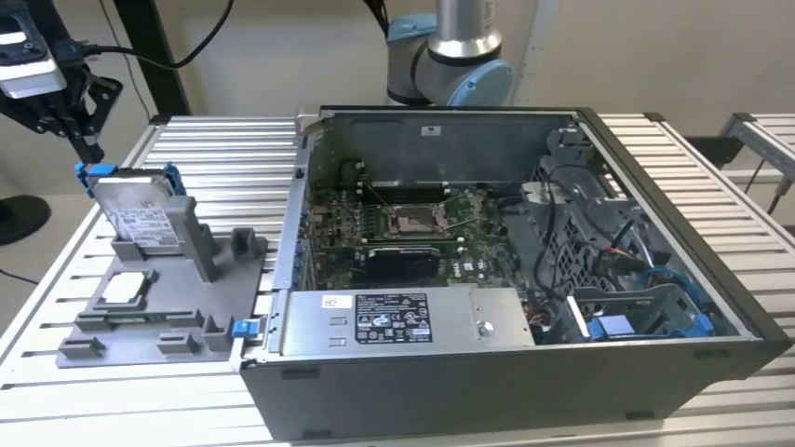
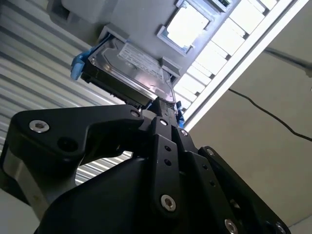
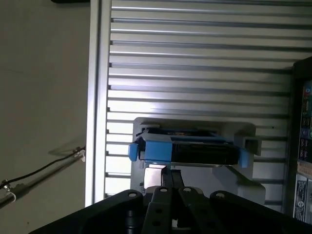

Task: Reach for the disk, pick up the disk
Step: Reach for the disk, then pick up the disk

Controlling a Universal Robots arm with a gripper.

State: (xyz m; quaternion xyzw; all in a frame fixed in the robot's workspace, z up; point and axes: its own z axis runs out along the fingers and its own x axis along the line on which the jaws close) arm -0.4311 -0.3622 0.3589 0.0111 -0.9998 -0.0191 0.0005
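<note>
The disk (image 1: 140,216), a silver-grey hard drive with a white label and a blue bracket, stands tilted in a grey plastic holder (image 1: 162,321) on the exterior view's left. My gripper (image 1: 89,149) hangs just above the disk's upper blue corner, its fingers drawn together with nothing between them. In the second wrist view the black fingertips (image 2: 163,105) end right at the edge of the disk (image 2: 134,66). The first wrist view shows the disk (image 3: 187,152) edge-on, blue-framed, a short way beyond the gripper (image 3: 170,175).
An open computer case (image 1: 522,382) stands at the exterior view's right, close beside the holder, with a grey power-supply box (image 1: 397,321) inside. A small square chip (image 1: 125,289) lies on the holder. The slatted aluminium table (image 1: 223,168) ends at an edge close to the disk.
</note>
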